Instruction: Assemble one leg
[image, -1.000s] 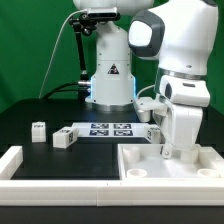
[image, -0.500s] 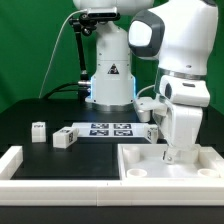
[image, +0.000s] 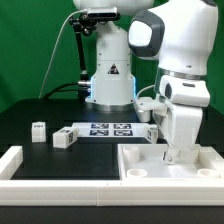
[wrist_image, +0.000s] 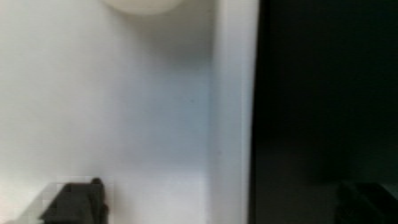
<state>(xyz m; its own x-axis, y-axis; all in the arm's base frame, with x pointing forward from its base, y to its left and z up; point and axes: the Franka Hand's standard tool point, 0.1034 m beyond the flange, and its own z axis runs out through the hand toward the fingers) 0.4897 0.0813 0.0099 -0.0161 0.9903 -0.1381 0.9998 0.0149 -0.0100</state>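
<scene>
Two legs, small white tagged blocks (image: 38, 131) (image: 65, 137), lie on the black table at the exterior view's left. A third leg (image: 144, 131) sits by the marker board's right end. My gripper (image: 172, 153) points down at the far rim of the large white tray-like part (image: 140, 170) at the right. In the wrist view the tray's white surface (wrist_image: 125, 110) and its edge fill the left part of the picture, blurred. One dark fingertip (wrist_image: 71, 203) shows over the white, and the other is faint against the dark table. The jaws stand wide apart with no leg between them.
The marker board (image: 108, 129) lies flat in the middle of the table. A long white rail (image: 90, 196) runs along the front, with another white part (image: 12, 160) at the front left. The arm's base (image: 110, 80) stands behind the board.
The gripper has stayed in place at the tray's rim since a second ago. The legs have not moved.
</scene>
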